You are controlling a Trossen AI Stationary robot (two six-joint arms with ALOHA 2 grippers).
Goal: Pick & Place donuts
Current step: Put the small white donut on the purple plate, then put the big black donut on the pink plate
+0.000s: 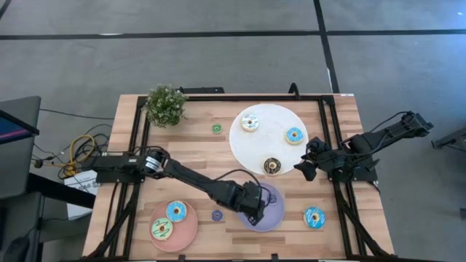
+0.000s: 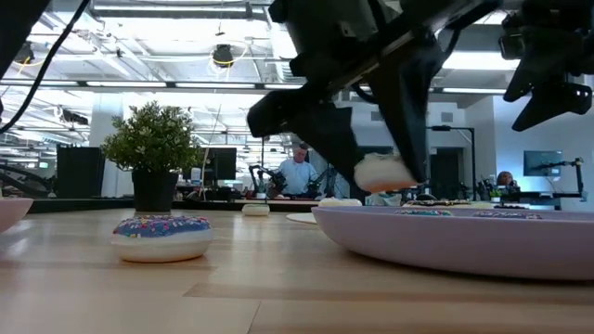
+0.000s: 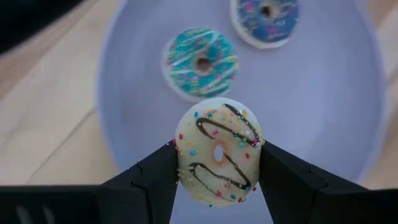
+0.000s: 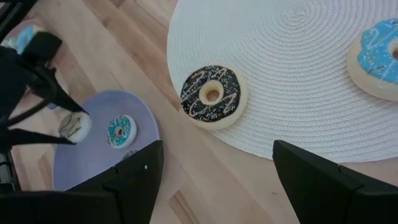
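Observation:
My left gripper (image 1: pixel 255 211) is over the purple plate (image 1: pixel 277 218) near the table's front edge, shut on a white-iced donut with chocolate drizzle (image 3: pixel 219 152). Two blue-iced donuts (image 3: pixel 200 61) (image 3: pixel 266 18) lie flat on that plate under it. The white round plate (image 1: pixel 268 145) at the back right carries a white donut (image 1: pixel 250 122), a blue one (image 1: pixel 294 135) and a chocolate one (image 4: pixel 211 93). My right gripper (image 1: pixel 306 166) hangs open beside the white plate's right edge, with nothing between its fingers. My left gripper pinches the white donut by two opposite sides of its rim (image 3: pixel 181 155) between its two fingers (image 3: pixel 155 180). The fingers slant down from the table's left. The donut is tilted, its iced face turned back toward the wrist, and it hangs just above the purple plate (image 2: pixel 464 237).
A pink plate (image 1: pixel 191 231) at the front left holds a blue donut (image 1: pixel 176 212) and a green-and-white one (image 1: pixel 162 229). A tiny purple donut (image 1: pixel 217 215), a tiny green one (image 1: pixel 216 129) and a blue donut (image 1: pixel 314 217) lie on the bare table. A potted plant (image 1: pixel 165 105) stands back left.

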